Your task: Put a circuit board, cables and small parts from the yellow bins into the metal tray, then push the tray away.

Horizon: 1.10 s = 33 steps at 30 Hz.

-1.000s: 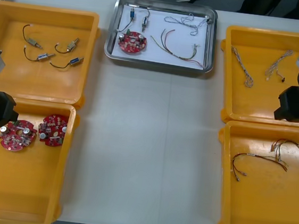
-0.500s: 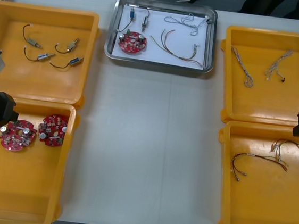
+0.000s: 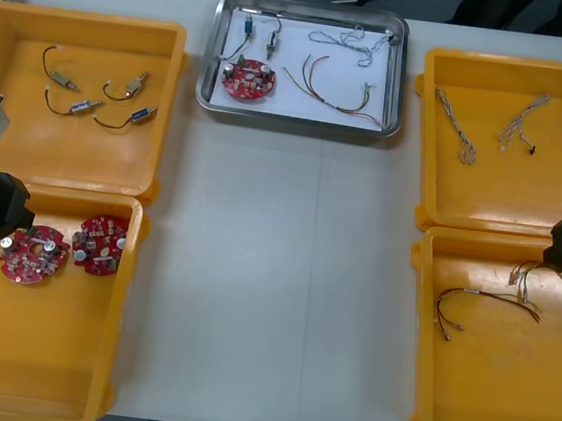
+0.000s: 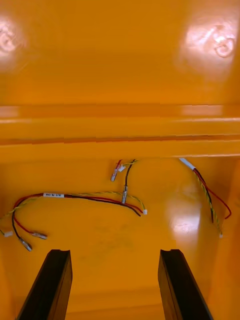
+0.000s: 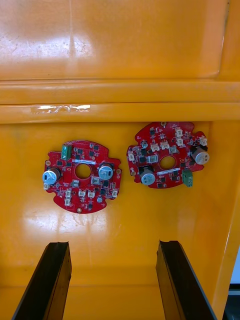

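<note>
Left gripper point(image 5: 112, 245) is held with fingers point(image 5: 52, 280) apart over two circuit boards point(image 3: 30, 253) in the near left yellow bin point(image 3: 33, 370). At the far middle, the metal tray point(image 3: 400, 77) is loaded with a board point(image 3: 249, 78), cables point(image 3: 335, 94) and small parts point(image 3: 274, 40). Right gripper point(image 4: 115, 252) is spread over red and yellow cables point(image 4: 80, 199) in the near right bin point(image 3: 500, 420).

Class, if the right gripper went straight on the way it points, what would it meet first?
Probably the bare floor of the near right bin, just short of the red and yellow cable. The right gripper is open. Depth is unclear.
</note>
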{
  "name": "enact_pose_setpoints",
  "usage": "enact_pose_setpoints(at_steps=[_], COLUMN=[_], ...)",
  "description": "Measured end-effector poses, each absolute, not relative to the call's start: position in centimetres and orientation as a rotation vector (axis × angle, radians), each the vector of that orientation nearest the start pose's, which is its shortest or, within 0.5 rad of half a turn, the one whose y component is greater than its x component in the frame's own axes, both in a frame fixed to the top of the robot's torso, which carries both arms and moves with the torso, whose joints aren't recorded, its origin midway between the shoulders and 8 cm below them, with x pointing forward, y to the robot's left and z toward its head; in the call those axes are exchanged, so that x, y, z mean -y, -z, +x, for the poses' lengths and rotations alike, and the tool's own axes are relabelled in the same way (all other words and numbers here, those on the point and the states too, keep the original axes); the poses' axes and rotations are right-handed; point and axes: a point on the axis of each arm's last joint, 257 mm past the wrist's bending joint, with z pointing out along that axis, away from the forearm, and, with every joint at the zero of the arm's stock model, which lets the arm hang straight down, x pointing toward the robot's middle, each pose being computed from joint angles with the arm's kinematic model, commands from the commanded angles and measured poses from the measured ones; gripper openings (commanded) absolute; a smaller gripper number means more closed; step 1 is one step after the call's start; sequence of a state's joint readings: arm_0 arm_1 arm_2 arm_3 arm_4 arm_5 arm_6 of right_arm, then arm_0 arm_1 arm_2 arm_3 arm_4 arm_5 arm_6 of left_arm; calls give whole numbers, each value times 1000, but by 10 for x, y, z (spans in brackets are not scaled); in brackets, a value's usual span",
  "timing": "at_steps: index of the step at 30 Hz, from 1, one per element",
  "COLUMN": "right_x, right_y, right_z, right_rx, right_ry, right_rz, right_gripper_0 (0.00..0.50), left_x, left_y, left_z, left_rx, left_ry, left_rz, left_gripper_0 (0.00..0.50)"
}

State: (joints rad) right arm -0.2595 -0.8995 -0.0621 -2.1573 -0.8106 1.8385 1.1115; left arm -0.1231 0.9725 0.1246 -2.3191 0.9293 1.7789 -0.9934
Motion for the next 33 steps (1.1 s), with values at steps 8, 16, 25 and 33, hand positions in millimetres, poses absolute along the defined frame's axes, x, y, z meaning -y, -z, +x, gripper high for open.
enact_pose_setpoints(at_steps=[8,16,25,33], right_x=[348,343,348,351], right_y=[184,199,208,207], right_z=[397,390,383,382], right_rx=[-2670,-2694,-2713,-2710], right_ry=[54,13,24,26], right_rz=[9,26,43,57], right_gripper_0=[500,500,500,500], left_x=[-338,-338,-338,-338], left_y=[167,167,167,167], left_z=[362,362,362,362], left_rx=[-2674,-2674,-2674,-2674], left_ry=[-44,-44,-44,-44], left_rz=[-12,-12,-12,-12], left_gripper_0=[500,500,500,500])
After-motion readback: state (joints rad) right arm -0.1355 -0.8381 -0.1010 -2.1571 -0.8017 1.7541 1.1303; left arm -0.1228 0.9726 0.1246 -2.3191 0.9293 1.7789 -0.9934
